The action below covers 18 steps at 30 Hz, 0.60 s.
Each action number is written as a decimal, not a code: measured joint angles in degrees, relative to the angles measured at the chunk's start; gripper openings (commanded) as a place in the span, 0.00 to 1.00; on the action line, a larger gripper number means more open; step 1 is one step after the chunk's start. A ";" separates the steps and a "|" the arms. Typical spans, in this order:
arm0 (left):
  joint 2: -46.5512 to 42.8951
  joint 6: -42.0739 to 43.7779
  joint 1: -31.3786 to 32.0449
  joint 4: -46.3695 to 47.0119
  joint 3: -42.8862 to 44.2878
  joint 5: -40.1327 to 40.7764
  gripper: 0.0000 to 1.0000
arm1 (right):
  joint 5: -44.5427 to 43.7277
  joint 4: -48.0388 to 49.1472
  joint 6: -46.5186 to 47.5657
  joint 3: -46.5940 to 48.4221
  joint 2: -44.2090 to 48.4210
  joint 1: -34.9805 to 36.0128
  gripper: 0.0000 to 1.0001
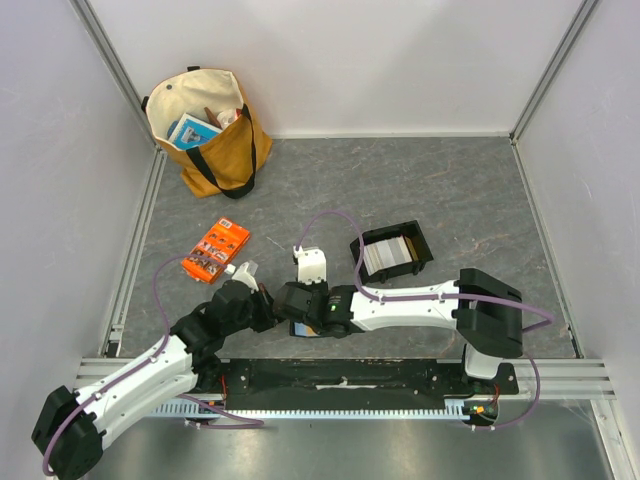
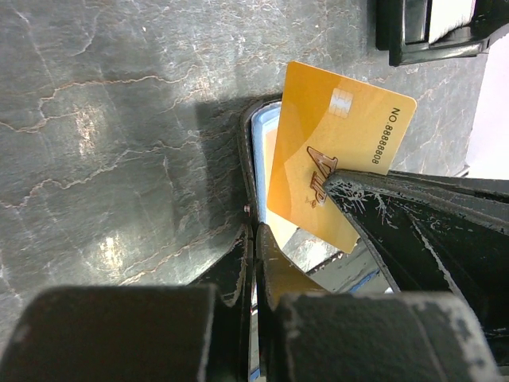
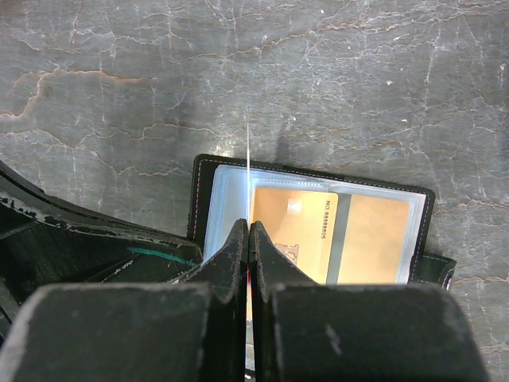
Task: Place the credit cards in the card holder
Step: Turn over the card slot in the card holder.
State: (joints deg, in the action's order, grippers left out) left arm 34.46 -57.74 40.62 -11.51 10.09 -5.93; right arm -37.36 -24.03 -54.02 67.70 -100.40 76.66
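Note:
The black card holder point(image 3: 312, 173) is held open, tilted up from the table, with two tan-orange credit cards point(image 3: 296, 225) in its clear slots. My right gripper point(image 3: 249, 227) is shut on another orange credit card point(image 2: 334, 143), held on edge above the holder's left part. In the right wrist view this card shows only as a thin white line point(image 3: 248, 159). My left gripper point(image 2: 254, 232) is shut on the holder's black edge point(image 2: 246, 151). In the top view both grippers, left point(image 1: 262, 303) and right point(image 1: 293, 300), meet over the holder point(image 1: 305, 329). More whitish cards point(image 1: 388, 253) stand in a black tray.
The black tray point(image 1: 425, 250) sits just behind and right of the grippers and also shows in the left wrist view point(image 2: 413, 48). An orange printed packet point(image 1: 216, 249) lies to the left. A tan tote bag point(image 1: 210, 135) stands at the back left. Walls enclose the table.

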 measured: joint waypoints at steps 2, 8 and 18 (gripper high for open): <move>-0.04 0.00 0.00 0.02 0.04 -0.09 0.02 | 0.00 -0.02 -0.02 0.00 0.17 0.00 0.00; -0.28 0.02 0.00 0.07 0.35 -0.15 0.02 | -0.15 0.00 -0.39 0.00 2.23 0.00 0.00; -0.52 0.00 0.00 0.07 0.35 -0.15 0.02 | -0.39 0.37 -0.70 0.00 3.26 0.00 0.00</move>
State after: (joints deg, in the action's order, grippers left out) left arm 33.93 -57.74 40.62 -11.44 10.44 -6.09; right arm -37.76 -23.66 -54.72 67.70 -97.14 76.66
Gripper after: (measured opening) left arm 0.021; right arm 0.007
